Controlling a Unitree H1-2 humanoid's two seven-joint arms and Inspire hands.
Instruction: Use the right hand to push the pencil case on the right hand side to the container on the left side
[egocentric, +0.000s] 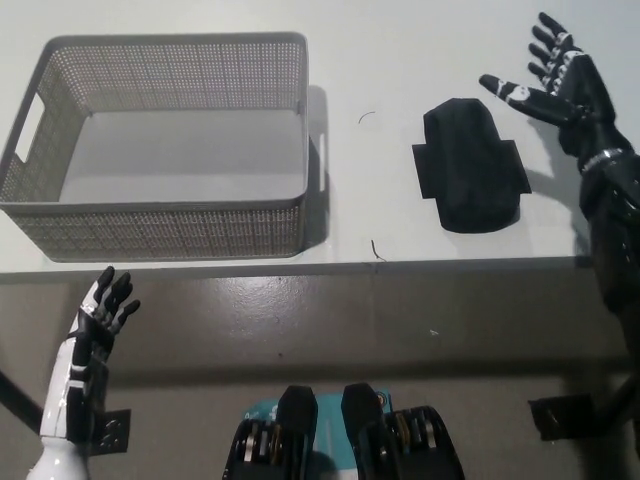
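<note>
The right hand is raised over the table with fingers spread, holding nothing. The pencil case lies just to its left and nearer the robot, not touching it, long axis pointing away from the robot. Further left, bare table separates the case from the container. The left hand rests low before the table edge, fingers apart.

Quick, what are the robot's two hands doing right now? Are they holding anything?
Left hand: open, holding nothing, low beside the table.
Right hand: open, holding nothing, just right of the pencil case.
</note>
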